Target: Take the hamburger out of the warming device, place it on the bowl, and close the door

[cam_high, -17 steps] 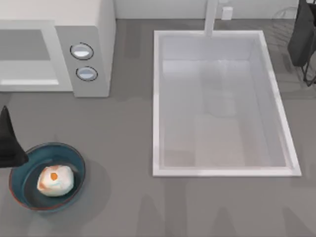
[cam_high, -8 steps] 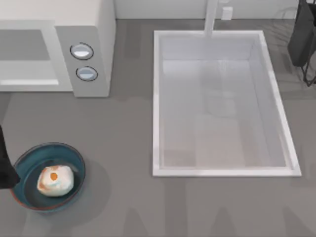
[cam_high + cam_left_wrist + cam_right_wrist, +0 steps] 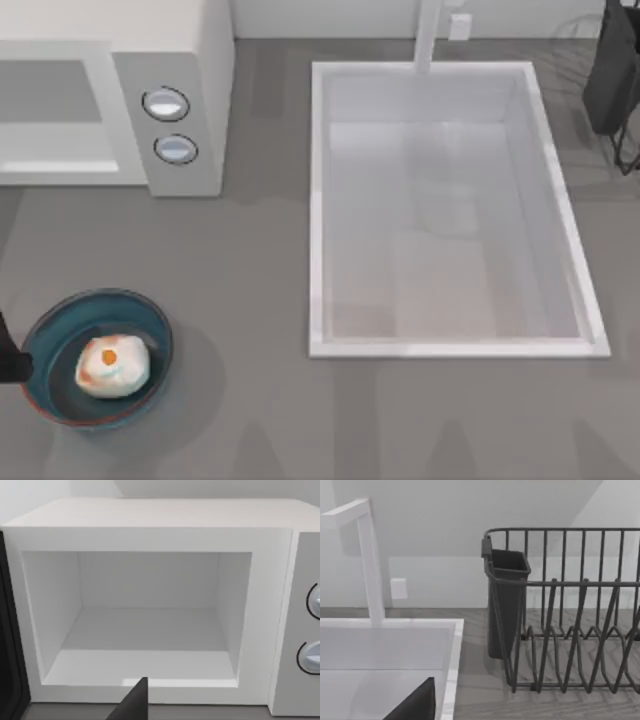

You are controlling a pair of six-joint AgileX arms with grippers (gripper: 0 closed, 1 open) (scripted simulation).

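Note:
The hamburger (image 3: pixel 112 366), a cream-white lump with orange patches, lies inside the teal bowl (image 3: pixel 150 325) at the table's front left. A dark part of my left gripper (image 3: pixel 8 352) shows at the left edge, just beside the bowl's rim. The warming device (image 3: pixel 185 95) stands at the back left, and its cavity (image 3: pixel 145 625) is open and holds nothing. In the left wrist view a dark tip of the left gripper (image 3: pixel 136 702) points at the cavity, and a dark strip (image 3: pixel 10 645) borders the cavity's side; I cannot tell whether it is the door. My right arm (image 3: pixel 615 70) is parked at the front right, out of the top view.
A large white sink basin (image 3: pixel 450 210) with a white tap (image 3: pixel 428 35) takes up the table's middle and right. A dark wire dish rack (image 3: pixel 570 630) with a cutlery cup (image 3: pixel 506 605) stands at the back right. Bare grey counter lies between bowl and sink.
My left gripper has drawn back toward the left edge, away from the bowl, and now shows much less. The hamburger and bowl have stayed put. The right arm has not moved.

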